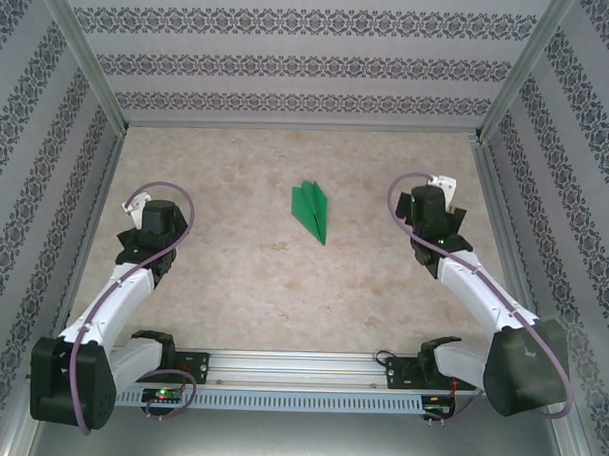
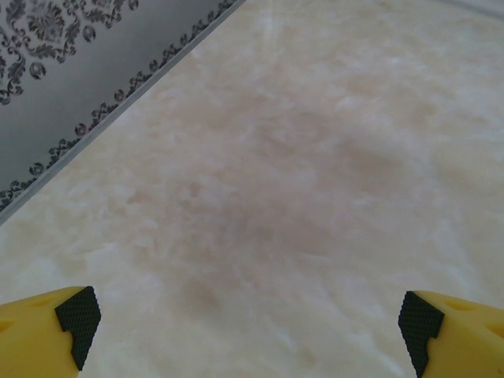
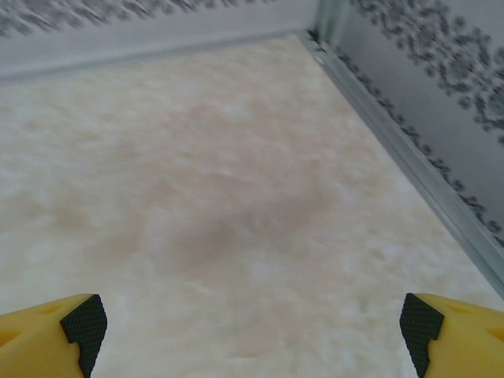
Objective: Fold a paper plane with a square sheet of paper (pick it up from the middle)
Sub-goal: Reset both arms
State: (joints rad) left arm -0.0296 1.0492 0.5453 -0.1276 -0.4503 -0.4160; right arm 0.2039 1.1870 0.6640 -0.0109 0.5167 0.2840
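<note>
At near edge of top view, both arm bases on a metal rail point(image 1: 300, 363), left arm point(image 1: 112, 291) at left, right arm point(image 1: 482, 294) at right. Both reaching away from the rail over a marbled beige surface point(image 1: 232, 286).

Farther out on the left, left gripper point(image 1: 135, 207) near the left wall point(image 1: 46, 179), angled toward it. Released: in its wrist view, yellow fingers point(image 2: 39, 335) with black pads point(image 2: 79, 319) spread to the frame corners, bare surface between them, nothing held. Patterned wall strip at upper left of that view.

On the right, about level with it, right gripper point(image 1: 441, 188) near the right wall point(image 1: 566, 197). Also released: yellow fingers point(image 3: 465, 331) wide apart in its wrist view, only bare surface between, nothing grasped. Metal frame post point(image 3: 331, 20) and corner of the enclosure at upper right there.

Between the two grippers, square sheet of paper point(image 1: 312, 210) flat on the surface, bright green, folded into a narrow dart shape, sharp tip toward the near side, wider end toward the far side. Well apart from both grippers, somewhat nearer the right one. Not touched by either.

Beyond that, back wall point(image 1: 290, 62) with grey ornamental bands.
</note>
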